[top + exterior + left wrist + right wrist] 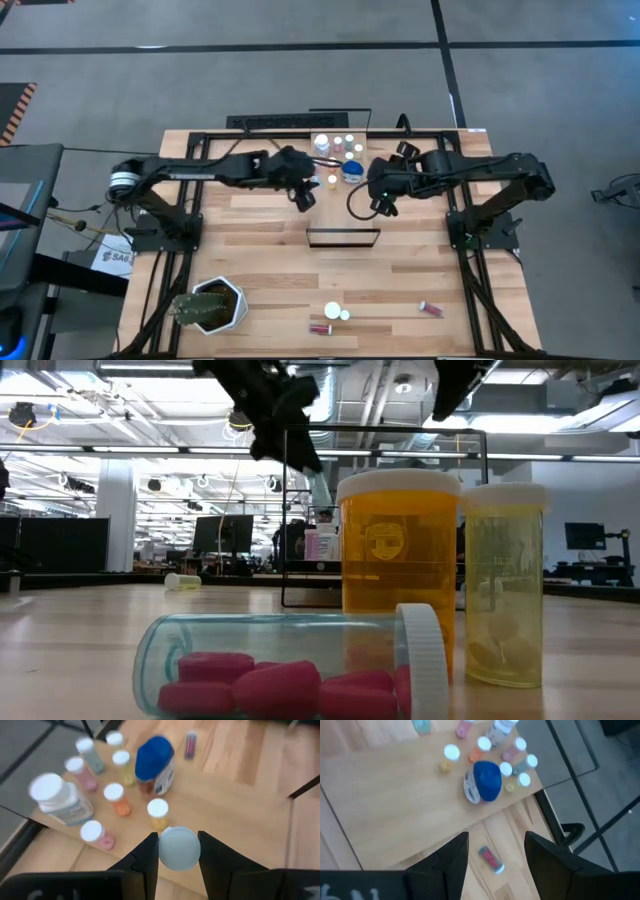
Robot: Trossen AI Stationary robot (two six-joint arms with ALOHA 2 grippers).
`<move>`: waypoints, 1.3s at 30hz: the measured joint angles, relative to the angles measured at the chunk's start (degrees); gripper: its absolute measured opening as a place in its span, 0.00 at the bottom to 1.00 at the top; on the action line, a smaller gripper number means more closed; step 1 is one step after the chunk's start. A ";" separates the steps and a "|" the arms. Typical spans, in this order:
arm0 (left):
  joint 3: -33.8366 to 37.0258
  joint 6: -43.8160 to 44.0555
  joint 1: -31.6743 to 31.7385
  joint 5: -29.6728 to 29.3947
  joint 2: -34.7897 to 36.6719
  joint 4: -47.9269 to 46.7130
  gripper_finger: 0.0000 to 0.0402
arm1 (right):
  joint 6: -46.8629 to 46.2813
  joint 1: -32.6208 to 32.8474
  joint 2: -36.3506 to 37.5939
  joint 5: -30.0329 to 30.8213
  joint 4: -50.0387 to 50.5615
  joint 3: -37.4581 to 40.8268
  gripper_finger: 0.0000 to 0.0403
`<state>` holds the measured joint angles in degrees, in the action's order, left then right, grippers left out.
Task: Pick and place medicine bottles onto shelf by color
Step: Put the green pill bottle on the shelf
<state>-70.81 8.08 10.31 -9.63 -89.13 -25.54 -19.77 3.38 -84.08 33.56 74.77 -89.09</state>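
My left gripper clamps a white-capped bottle, cap toward the wrist camera, its long axis running away from it toward the shelf beneath, beside the standing bottles. My right gripper hangs nearby, fingers apart and empty.

I'm working in a robotics lab set in a large open industrial hall. My slatted wooden table stands on grey concrete crossed by dark floor lines. Level across the table: exposed ceiling ducts and pipes, a white column, rows of desks with dark monitors, and more equipment far right.
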 joint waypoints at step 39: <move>-4.63 5.05 5.17 0.81 -13.14 -4.46 0.25 | 0.89 -2.43 17.38 1.18 -20.10 28.89 0.53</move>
<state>-75.44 13.13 15.49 -8.82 -102.28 -29.99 -18.88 0.95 -66.70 34.74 54.67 -60.20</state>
